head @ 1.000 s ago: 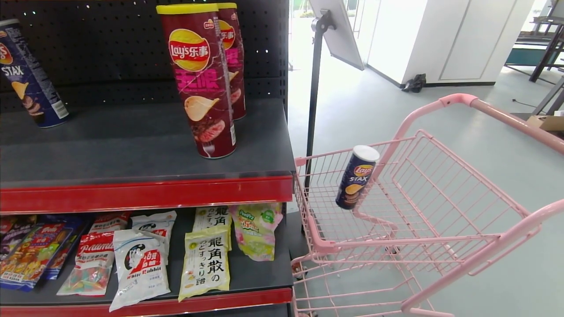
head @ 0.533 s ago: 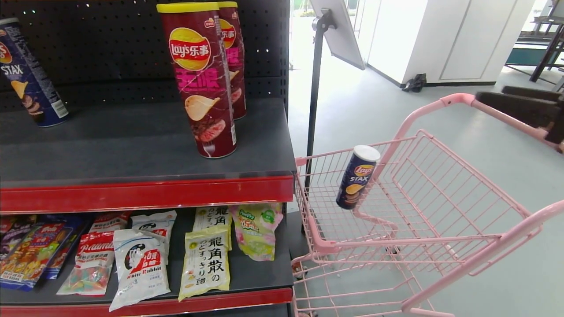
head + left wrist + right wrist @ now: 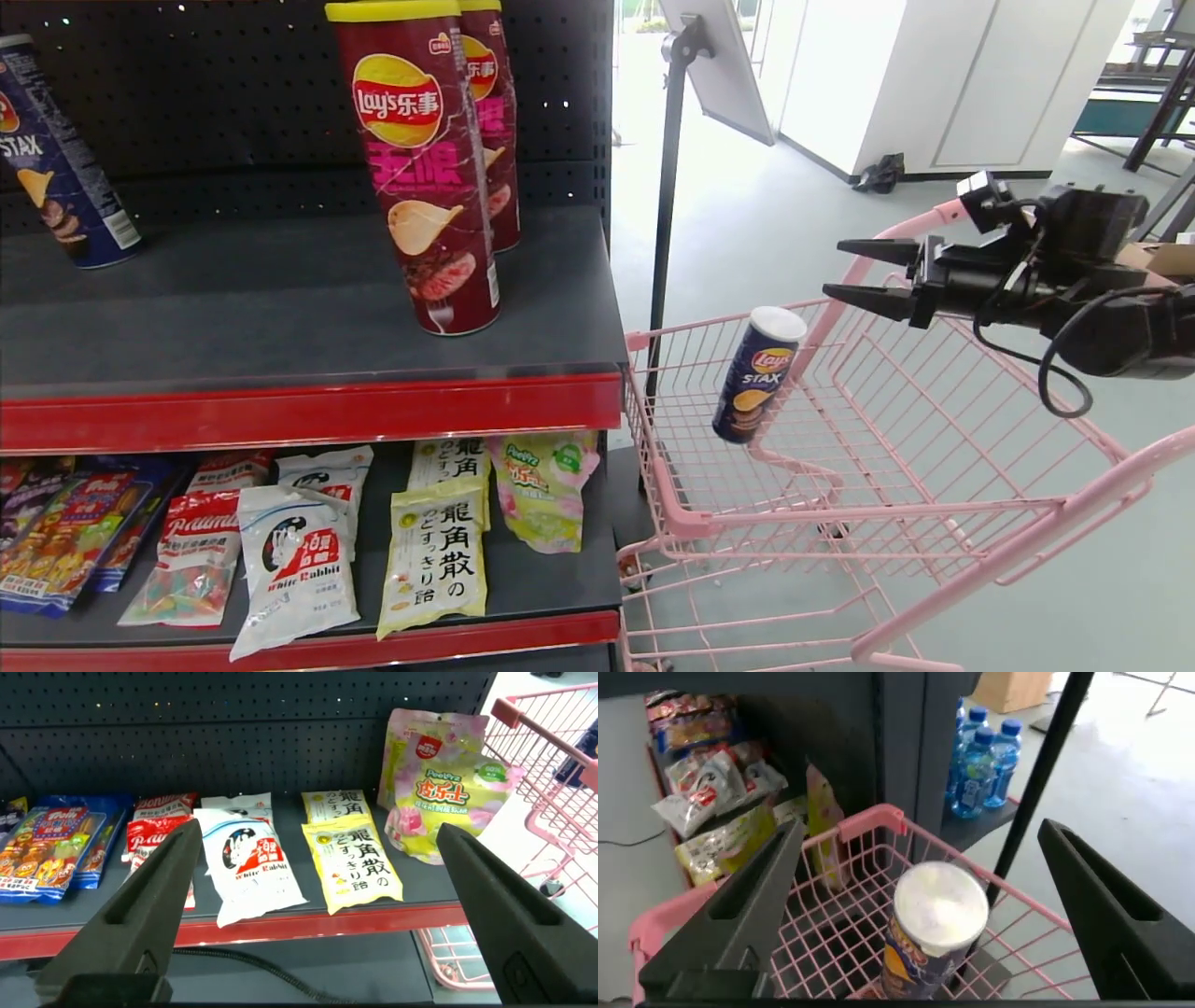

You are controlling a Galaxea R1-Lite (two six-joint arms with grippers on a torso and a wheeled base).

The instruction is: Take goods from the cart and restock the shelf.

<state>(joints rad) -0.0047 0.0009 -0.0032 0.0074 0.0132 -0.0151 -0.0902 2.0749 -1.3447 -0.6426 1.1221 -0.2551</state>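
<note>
Pickup is the step in hand. The chip can [image 3: 758, 373] leans upright in the cart [image 3: 878, 511], against its far wall. The right end effector [image 3: 834, 269] hovers over the cart, fingers spread wide and empty, near the can's cap. Next, I judge, it must descend around the can and close. The left end effector [image 3: 318, 833] is also spread wide and empty.

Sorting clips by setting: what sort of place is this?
Likely a shop, perhaps a mock one: a red-edged shelf stocked with crisp cans and snack bags, with a pink cart beside it.
</note>
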